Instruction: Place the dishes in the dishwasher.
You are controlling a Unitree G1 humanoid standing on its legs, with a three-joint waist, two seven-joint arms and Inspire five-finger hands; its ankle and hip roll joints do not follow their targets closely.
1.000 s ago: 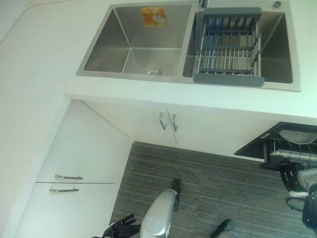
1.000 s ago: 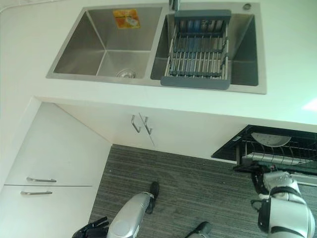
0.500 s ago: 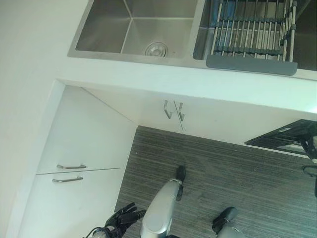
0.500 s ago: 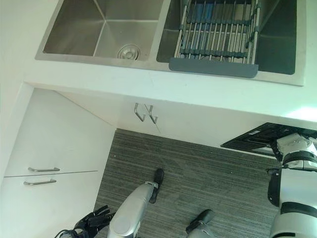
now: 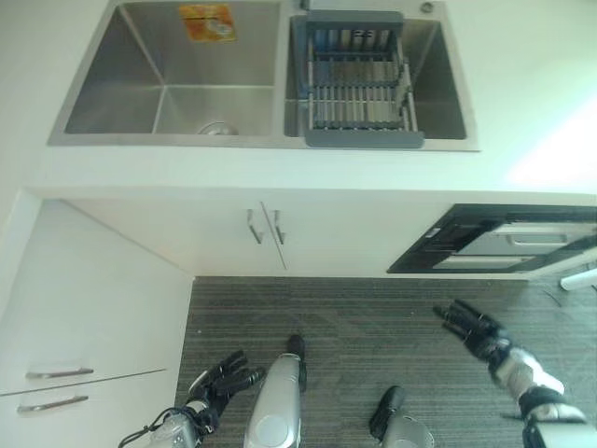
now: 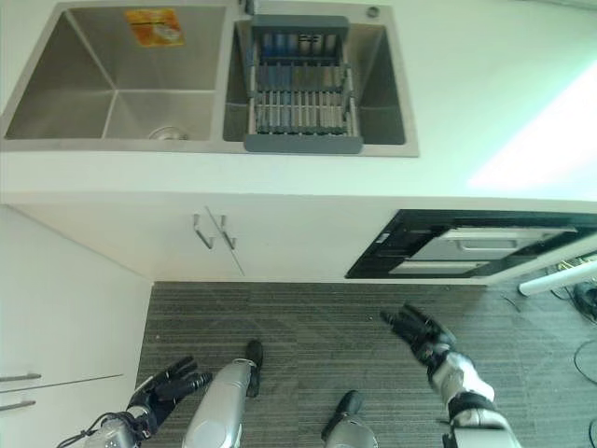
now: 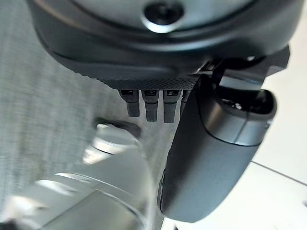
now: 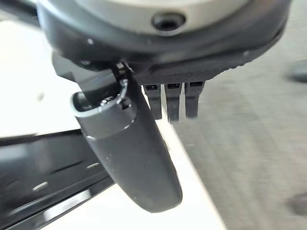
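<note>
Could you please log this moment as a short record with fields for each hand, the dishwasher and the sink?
left hand: low over the floor, fingers relaxed, holding nothing
right hand: raised over the floor below the dishwasher, fingers straight, holding nothing
dishwasher: dark drawer under the counter, closed
sink: double basin; left basin bare
drying rack: across the right basin, no dishes visible

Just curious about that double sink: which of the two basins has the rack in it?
The right basin, on the dishwasher's side, holds the grey rack. The left basin has just a drain and an orange sticker.
</note>
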